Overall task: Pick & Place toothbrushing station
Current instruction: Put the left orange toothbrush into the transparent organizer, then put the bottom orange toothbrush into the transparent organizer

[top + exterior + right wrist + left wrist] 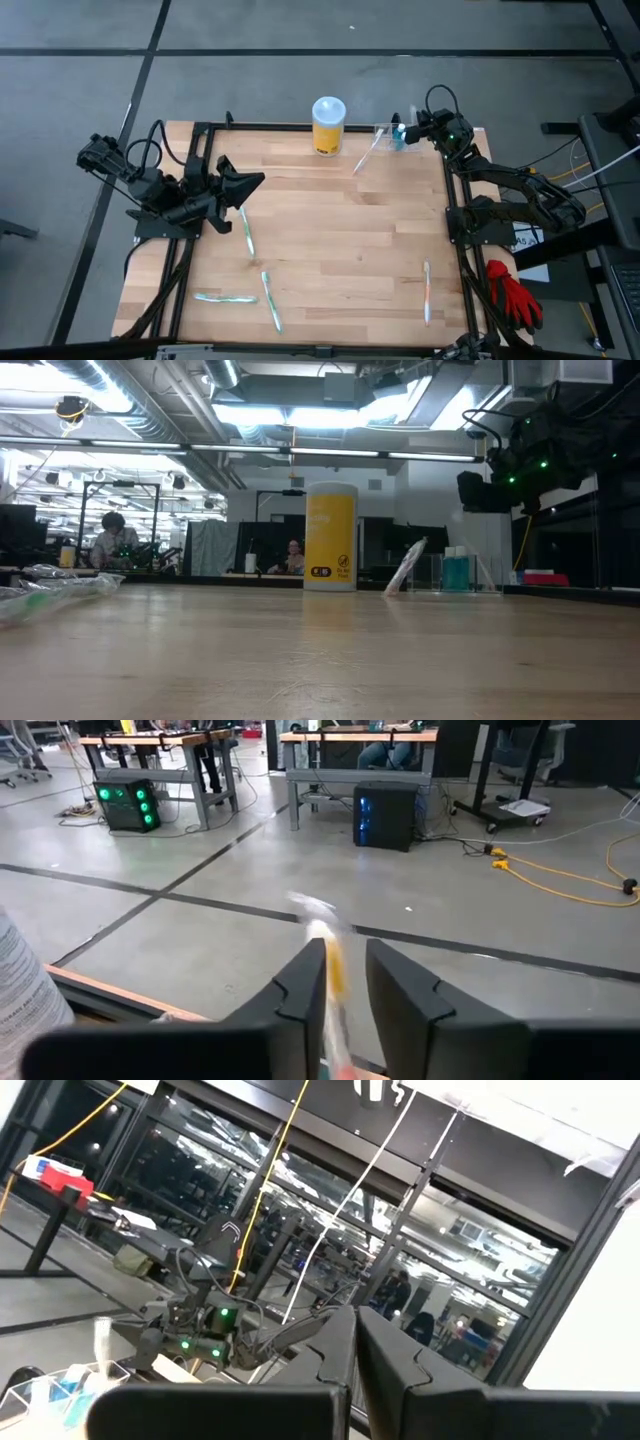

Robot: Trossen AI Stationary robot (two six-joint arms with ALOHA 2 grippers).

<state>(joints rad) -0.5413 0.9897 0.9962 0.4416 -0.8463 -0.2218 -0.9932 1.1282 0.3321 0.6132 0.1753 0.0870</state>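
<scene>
Standing at the far right corner of the light wooden table (340,230), the small clear colourless plastic toothbrushing station (388,136) is seen just beside the yellow cylindrical canister with a white lid (328,126), with a wrapped toothbrush (366,155) leaning out of it. The right gripper (412,128) is held right above the station, its fingers slightly parted around a blurred orange-and-white brush (330,982) without clearly pinching it. The left gripper (250,184) is kept raised over the table's left side, fingers pressed together, and more wrapped toothbrushes (245,232) are left lying nearer the front.
</scene>
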